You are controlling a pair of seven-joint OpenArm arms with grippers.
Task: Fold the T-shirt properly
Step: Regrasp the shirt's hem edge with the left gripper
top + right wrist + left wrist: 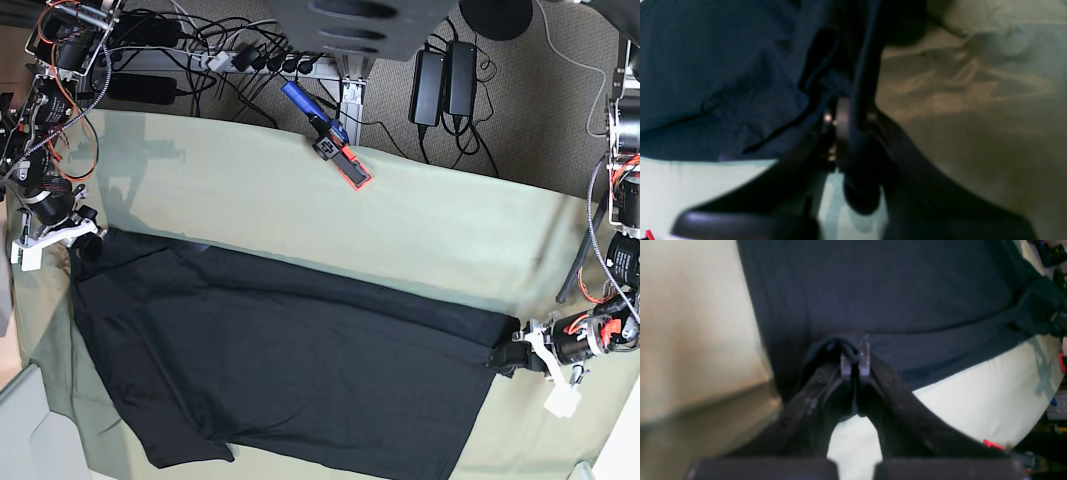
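The black T-shirt (290, 360) lies spread on the pale green cloth (420, 225), plain side up. In the base view my left gripper (510, 357) is at the shirt's right edge. In the left wrist view this gripper (855, 365) is shut, with a small bunch of the shirt's hem (831, 348) pinched at its tips. My right gripper (80, 235) is at the shirt's far left corner. The right wrist view shows it (851, 126) shut on a fold of the T-shirt (723, 76) that runs up between its fingers.
A blue and red tool (330, 135) lies on the cloth near the back edge. Cables, a power strip (260, 60) and two black adapters (445, 80) sit on the floor behind the table. The cloth's front edge runs close to the shirt's lower hem.
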